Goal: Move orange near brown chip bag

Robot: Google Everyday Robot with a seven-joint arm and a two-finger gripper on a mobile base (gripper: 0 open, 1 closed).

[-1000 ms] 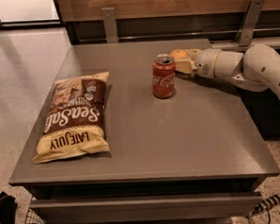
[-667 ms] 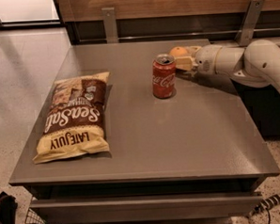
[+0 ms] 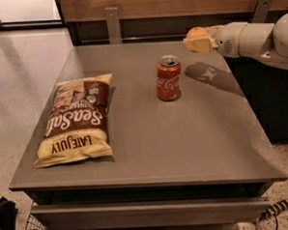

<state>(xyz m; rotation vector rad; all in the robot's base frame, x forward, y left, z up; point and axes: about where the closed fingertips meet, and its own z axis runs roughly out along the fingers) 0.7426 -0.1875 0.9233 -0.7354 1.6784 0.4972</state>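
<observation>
The orange (image 3: 196,33) is held in my gripper (image 3: 198,40), lifted above the table's far right part, up and to the right of the red soda can. The white arm comes in from the right edge. The gripper's shadow falls on the table just right of the can. The brown chip bag (image 3: 77,119) lies flat on the left side of the table, with "Sea Salt" and "LATE JULY" lettering, far to the left of the gripper.
A red soda can (image 3: 168,78) stands upright near the table's middle back, between the bag and the gripper. The grey table (image 3: 184,148) has a wooden wall and metal brackets behind it. Floor lies to the left.
The gripper has risen off the table with the orange in it and moved slightly away from the can.
</observation>
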